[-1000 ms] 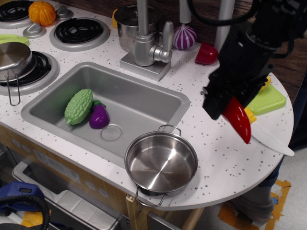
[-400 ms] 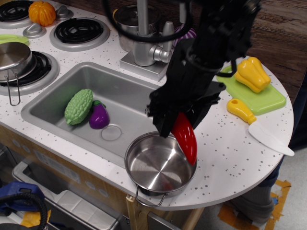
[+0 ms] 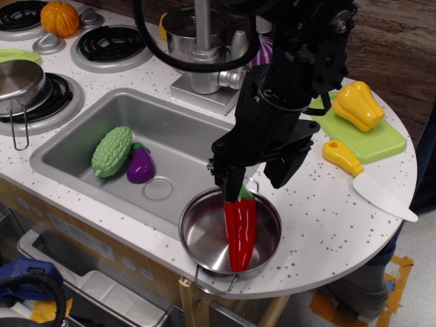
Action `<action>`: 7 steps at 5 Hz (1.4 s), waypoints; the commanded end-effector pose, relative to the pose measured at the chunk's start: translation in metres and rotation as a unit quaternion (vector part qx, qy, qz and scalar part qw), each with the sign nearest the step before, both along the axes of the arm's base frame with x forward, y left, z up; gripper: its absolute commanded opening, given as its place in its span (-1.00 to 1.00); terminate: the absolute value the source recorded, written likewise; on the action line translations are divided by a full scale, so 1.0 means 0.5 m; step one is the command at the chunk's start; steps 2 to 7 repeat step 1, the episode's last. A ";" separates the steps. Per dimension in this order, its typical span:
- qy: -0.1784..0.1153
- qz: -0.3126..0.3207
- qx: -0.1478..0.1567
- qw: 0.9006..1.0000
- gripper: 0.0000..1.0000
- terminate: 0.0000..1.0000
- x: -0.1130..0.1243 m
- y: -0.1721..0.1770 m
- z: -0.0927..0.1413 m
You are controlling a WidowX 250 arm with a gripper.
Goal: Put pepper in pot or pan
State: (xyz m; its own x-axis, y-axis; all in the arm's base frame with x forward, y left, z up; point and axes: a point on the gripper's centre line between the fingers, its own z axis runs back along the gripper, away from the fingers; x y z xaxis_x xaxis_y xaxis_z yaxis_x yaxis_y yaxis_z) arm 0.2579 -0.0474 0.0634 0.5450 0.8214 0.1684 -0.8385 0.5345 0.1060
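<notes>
The long red chili pepper (image 3: 240,228) lies inside the shallow steel pan (image 3: 201,235) at the counter's front edge. Its green stem points up toward the far rim and its tip reaches the near rim. My gripper (image 3: 253,185) hangs directly over the pan's far side. The fingers are spread apart with the pepper's stem just below the left fingertip (image 3: 230,185), and nothing is held between them. The black arm hides the counter behind the pan.
Left of the pan, the sink (image 3: 191,129) holds a green bumpy gourd (image 3: 112,151) and a purple eggplant (image 3: 141,165). At the right are a yellow bell pepper (image 3: 359,105) on a green board (image 3: 371,143) and a toy knife (image 3: 368,180). The faucet (image 3: 204,61) and a tall pot (image 3: 178,30) stand behind.
The arm carried the pepper from the right side of the counter to over the pan. The pepper has since dropped out from between the fingers into the pan.
</notes>
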 end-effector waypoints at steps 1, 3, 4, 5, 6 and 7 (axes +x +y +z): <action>-0.012 0.003 -0.003 1.000 1.00 1.00 0.004 0.003 0.012; -0.012 0.003 -0.003 1.000 1.00 1.00 0.004 0.003 0.012; -0.012 0.003 -0.003 1.000 1.00 1.00 0.004 0.003 0.012; -0.012 0.003 -0.003 1.000 1.00 1.00 0.004 0.003 0.012; -0.012 0.003 -0.003 1.000 1.00 1.00 0.004 0.003 0.012; -0.012 0.003 -0.003 1.000 1.00 1.00 0.004 0.003 0.012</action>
